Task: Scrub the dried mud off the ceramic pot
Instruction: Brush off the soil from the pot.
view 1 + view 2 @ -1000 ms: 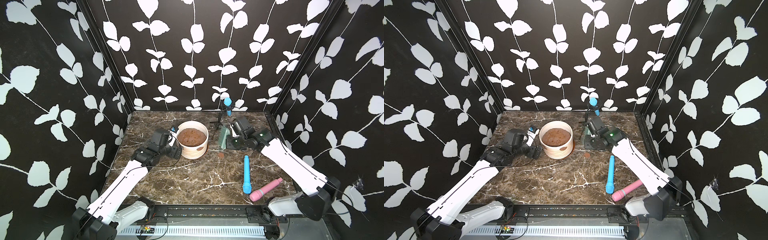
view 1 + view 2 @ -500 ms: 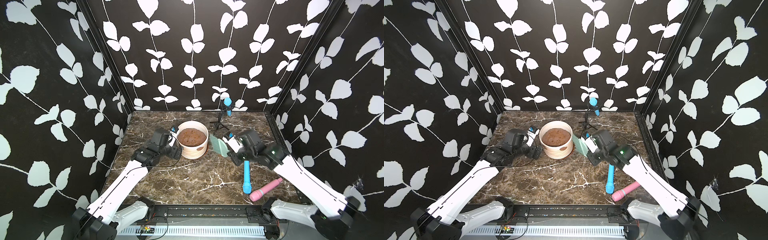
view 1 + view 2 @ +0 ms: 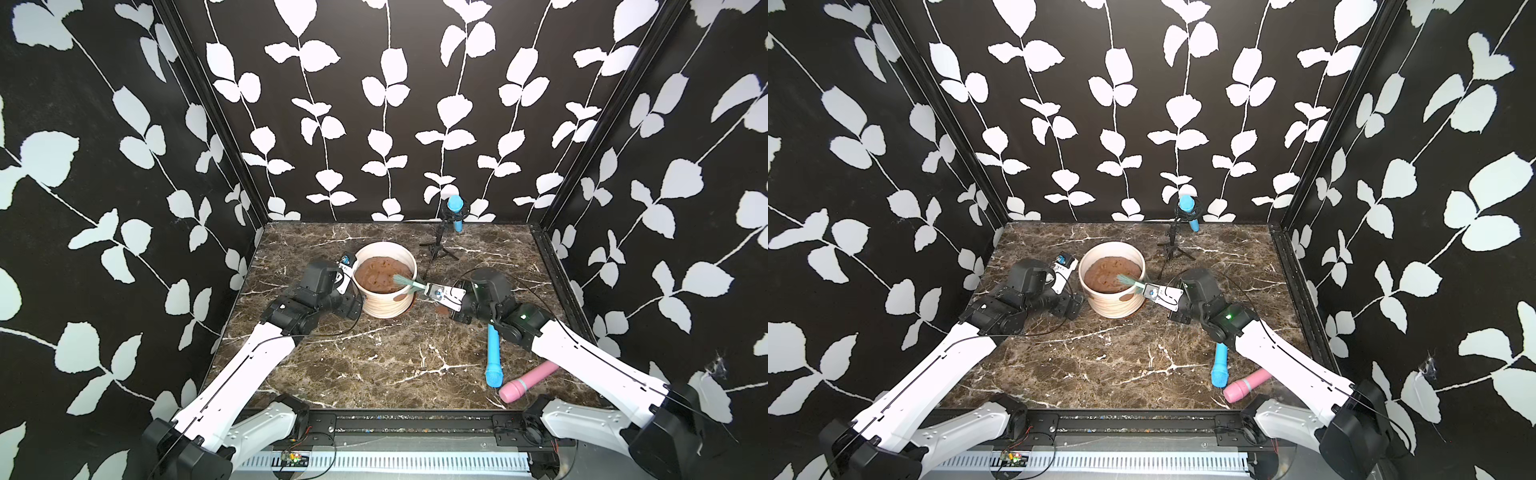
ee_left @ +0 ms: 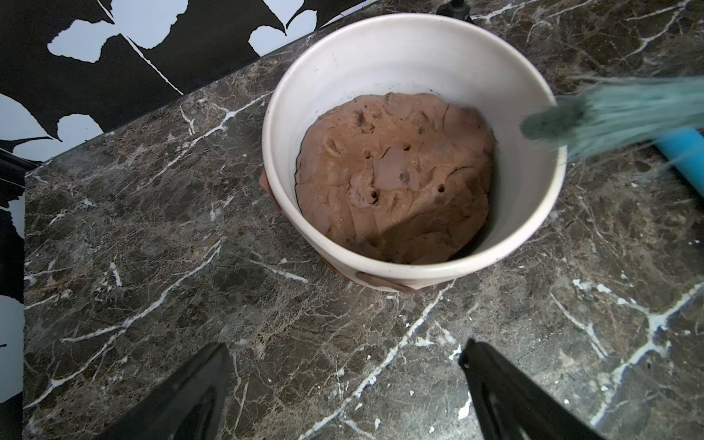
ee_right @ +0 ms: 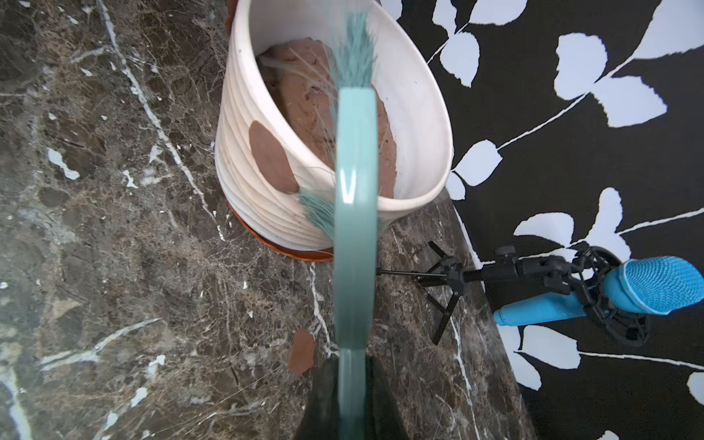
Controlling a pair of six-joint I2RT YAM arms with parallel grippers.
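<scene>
The ceramic pot (image 3: 384, 305) (image 3: 1113, 305) (image 4: 381, 38) is cream-white and ribbed, on an orange saucer, with a brown soil mass inside. One dried mud patch (image 5: 272, 160) (image 3: 400, 297) sticks to its ribbed side, and a second patch (image 5: 301, 352) lies on the table. My right gripper (image 3: 430, 289) (image 5: 352, 365) is shut on a teal brush (image 5: 356, 190) that crosses the pot's rim. Its bristles (image 3: 401, 281) (image 4: 609, 114) reach over the soil and brush the side beside the patch. My left gripper (image 4: 344, 354) (image 3: 349, 295) is open, close to the pot's left side and holding nothing.
A blue microphone on a black tripod (image 3: 455, 208) stands at the back right. A second blue microphone (image 3: 493, 359) and a pink one (image 3: 528, 380) lie on the marble table at the front right, partly under my right arm. Patterned walls enclose three sides.
My right arm has swung the brush leftward from beside the tripod to the pot, so the bristles now lie over its rim. The left arm has not moved.
</scene>
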